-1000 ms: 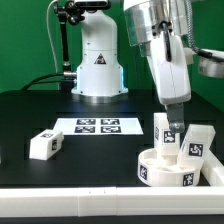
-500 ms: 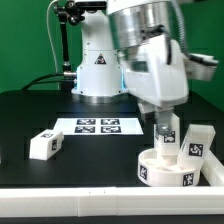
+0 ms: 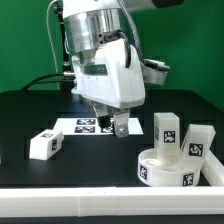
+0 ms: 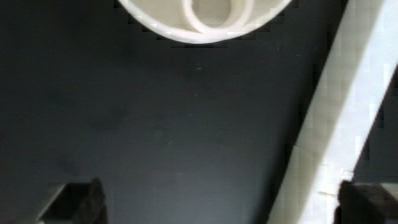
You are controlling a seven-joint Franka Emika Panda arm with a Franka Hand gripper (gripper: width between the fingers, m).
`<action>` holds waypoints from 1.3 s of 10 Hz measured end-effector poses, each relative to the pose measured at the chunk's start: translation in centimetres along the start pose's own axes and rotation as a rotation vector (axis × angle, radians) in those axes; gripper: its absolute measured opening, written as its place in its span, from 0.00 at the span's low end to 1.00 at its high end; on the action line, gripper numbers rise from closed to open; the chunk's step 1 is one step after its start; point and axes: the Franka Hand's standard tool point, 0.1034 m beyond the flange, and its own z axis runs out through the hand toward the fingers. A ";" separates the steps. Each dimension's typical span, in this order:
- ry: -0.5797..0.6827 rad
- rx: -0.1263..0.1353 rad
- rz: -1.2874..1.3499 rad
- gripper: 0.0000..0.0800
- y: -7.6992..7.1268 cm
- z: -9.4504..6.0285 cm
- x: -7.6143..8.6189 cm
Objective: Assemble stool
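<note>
The round white seat (image 3: 165, 171) lies at the exterior view's lower right. Two tagged white legs (image 3: 166, 132) (image 3: 199, 143) stand upright on or against it. A third leg (image 3: 43, 145) lies loose at the exterior view's left. My gripper (image 3: 120, 127) hangs in front of the marker board (image 3: 88, 125), left of the seat, open and empty. In the wrist view the two dark fingertips (image 4: 71, 200) stand wide apart with the black table and part of a white strip between them (image 4: 222, 205). A white rounded part (image 4: 205, 15) shows at that view's edge; I cannot tell what it is.
The arm's white base (image 3: 98, 72) stands behind the marker board. A long white strip (image 4: 347, 110) crosses the wrist view beside one fingertip. The black table's front edge (image 3: 100, 190) runs close below the seat.
The gripper has left the upright leg on the seat and swung to the exterior view's left, in front of the marker board. The leg stays standing.
</note>
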 end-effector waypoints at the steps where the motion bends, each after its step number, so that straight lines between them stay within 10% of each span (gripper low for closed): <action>1: 0.000 -0.001 -0.002 0.81 0.0 0.0 0.0; 5: 0.048 -0.099 -0.575 0.81 1.0 1.1 0.3; 10: 0.045 -0.099 -0.760 0.81 1.4 1.2 0.8; 13: 0.036 -0.094 -0.701 0.81 5.5 0.4 5.2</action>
